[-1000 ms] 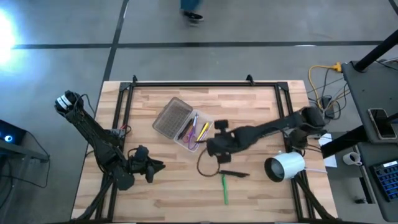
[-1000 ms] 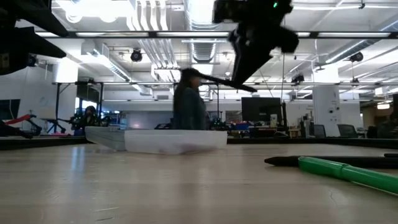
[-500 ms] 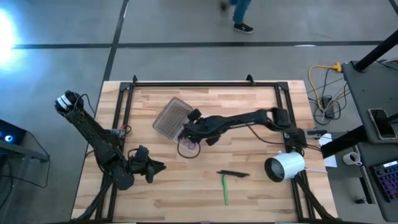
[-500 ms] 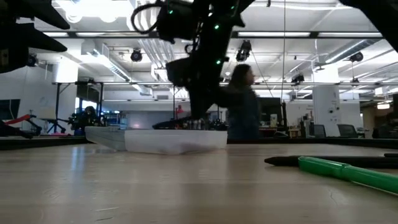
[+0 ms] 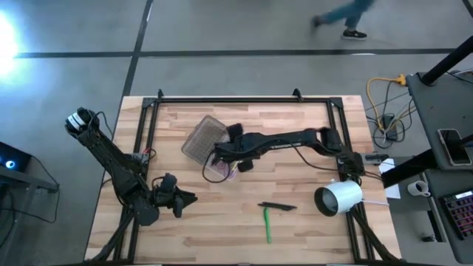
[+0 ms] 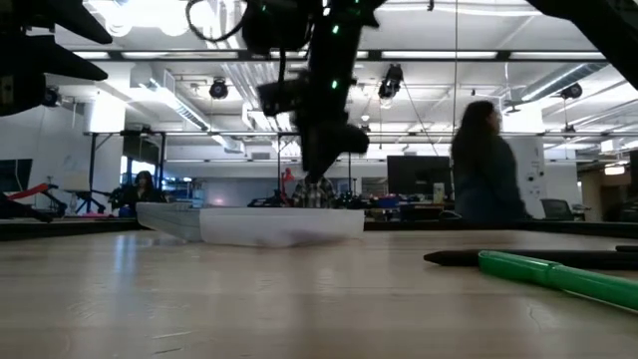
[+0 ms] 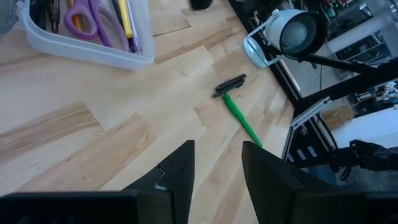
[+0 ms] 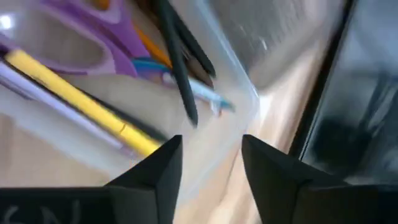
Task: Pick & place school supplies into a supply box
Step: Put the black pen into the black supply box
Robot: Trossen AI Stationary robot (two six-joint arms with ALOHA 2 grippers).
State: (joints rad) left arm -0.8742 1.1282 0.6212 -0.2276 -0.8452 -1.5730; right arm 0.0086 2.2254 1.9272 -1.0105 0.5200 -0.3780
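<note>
The supply box lies far left of the table's middle, its clear half holding purple scissors, a yellow pencil and a black pen. My right gripper hovers open just above that clear half, with nothing between its fingers. A green marker and another black pen lie flat on the wood toward the near edge. My left gripper waits open near the table's near left, well above the wood.
A white cylinder lies at the table's right edge, beside the right arm's base. The box's ribbed grey half lies open on the far-left side. A person walks in the room beyond the table.
My right gripper has travelled from the table's middle toward the far left, to above the supply box, and come down over its clear half. The thin dark pen it carried a second ago no longer shows between its fingers; a black pen lies in the box.
</note>
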